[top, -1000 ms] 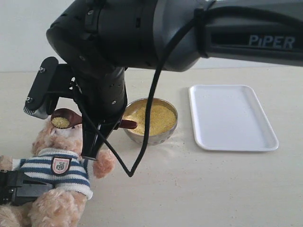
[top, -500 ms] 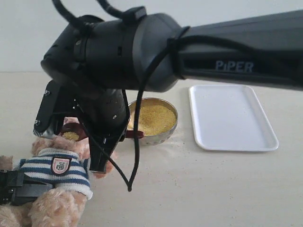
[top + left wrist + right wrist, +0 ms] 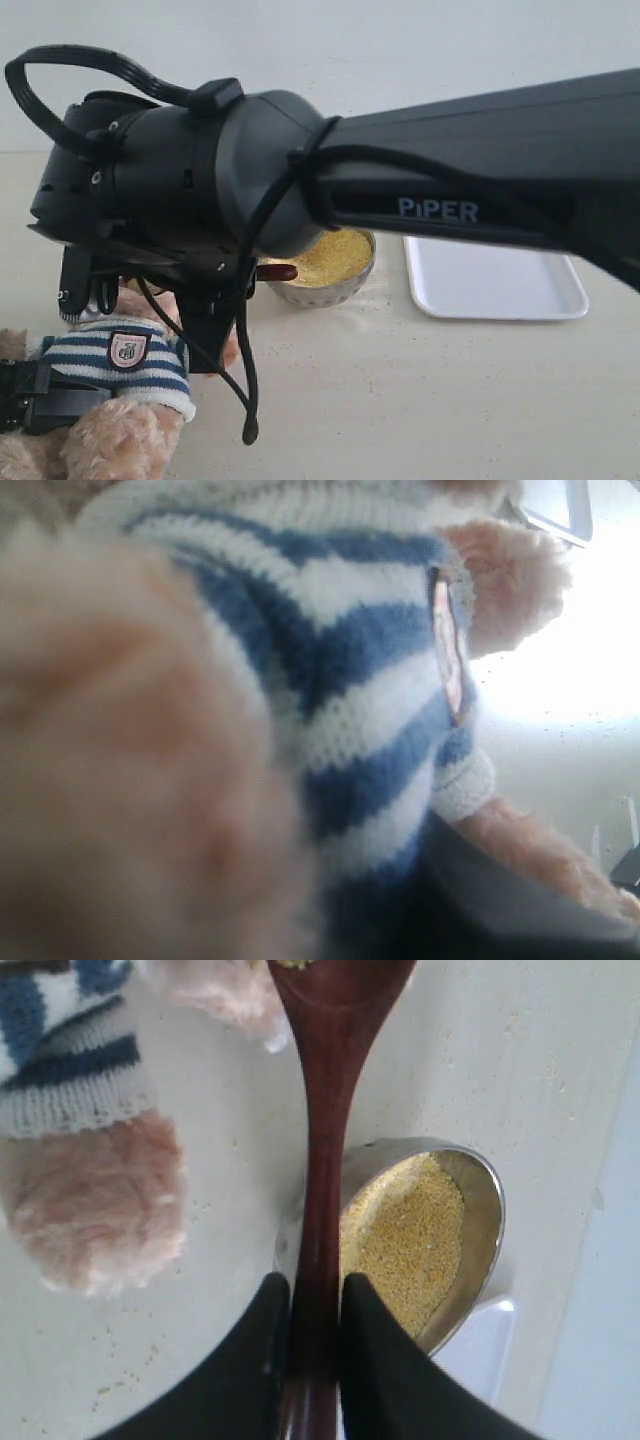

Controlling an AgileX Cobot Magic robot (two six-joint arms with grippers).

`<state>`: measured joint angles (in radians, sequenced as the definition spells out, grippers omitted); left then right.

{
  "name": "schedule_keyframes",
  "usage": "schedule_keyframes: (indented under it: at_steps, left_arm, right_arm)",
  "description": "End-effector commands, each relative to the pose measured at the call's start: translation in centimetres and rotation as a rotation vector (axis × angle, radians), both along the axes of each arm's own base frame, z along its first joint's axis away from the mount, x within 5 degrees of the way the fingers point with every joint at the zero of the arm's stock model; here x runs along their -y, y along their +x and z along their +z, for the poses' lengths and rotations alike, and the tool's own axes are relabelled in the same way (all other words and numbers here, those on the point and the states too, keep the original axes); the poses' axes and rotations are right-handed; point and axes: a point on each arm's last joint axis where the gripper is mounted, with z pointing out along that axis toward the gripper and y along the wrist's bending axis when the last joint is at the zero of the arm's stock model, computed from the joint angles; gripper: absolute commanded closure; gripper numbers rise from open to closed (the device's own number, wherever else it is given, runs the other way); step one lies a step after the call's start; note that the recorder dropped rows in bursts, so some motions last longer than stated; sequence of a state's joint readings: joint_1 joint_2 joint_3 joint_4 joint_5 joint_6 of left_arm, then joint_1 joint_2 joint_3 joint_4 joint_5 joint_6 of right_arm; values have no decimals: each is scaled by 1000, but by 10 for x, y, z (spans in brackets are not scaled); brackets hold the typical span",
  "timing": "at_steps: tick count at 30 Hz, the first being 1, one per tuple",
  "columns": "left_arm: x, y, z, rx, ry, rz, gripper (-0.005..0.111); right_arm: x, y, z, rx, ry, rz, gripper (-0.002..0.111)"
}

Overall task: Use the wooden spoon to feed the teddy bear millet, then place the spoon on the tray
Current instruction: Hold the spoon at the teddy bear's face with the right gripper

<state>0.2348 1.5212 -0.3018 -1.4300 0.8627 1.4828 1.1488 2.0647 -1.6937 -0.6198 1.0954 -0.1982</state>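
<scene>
The teddy bear point(image 3: 125, 365) sits at the lower left in its navy-and-white striped shirt; its head is hidden behind my right arm. My right gripper point(image 3: 317, 1285) is shut on the handle of the wooden spoon point(image 3: 325, 1110). The spoon's bowl reaches the bear's fur at the frame edge, a few grains showing in it. In the exterior view only the handle end point(image 3: 278, 271) shows beside the metal bowl point(image 3: 300, 292) of millet point(image 3: 335, 255). The white tray point(image 3: 490, 285) lies to the right of the bowl. My left gripper point(image 3: 45, 395) is pressed into the bear's side, and the striped shirt point(image 3: 330, 680) fills its view.
My right arm point(image 3: 420, 190) spans the scene from upper right to the bear, its black cable point(image 3: 245, 400) hanging down to the table. Loose millet grains point(image 3: 385, 295) lie scattered around the bowl. The pale table point(image 3: 430, 400) extends in front.
My right arm has dropped lower and swung left, bringing the spoon down onto the bear's face; the bear's head and the spoon's bowl are now hidden behind it. The left gripper stays put.
</scene>
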Motion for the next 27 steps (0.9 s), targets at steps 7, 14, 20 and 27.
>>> schedule_keyframes:
  at_steps: [7, 14, 20, 27]
  left_arm:
    - [1, 0, 1, 4, -20, 5, 100]
    - [1, 0, 1, 4, -20, 5, 100]
    - [1, 0, 1, 4, -20, 5, 100]
    - [1, 0, 1, 4, -20, 5, 100]
  right_arm:
    - [-8, -14, 11, 129, -37, 27, 104]
    - [-8, -19, 12, 154, -57, 14, 104]
    - [-15, -29, 17, 234, -60, 51, 104]
    - [-12, -32, 17, 236, -97, 21, 104]
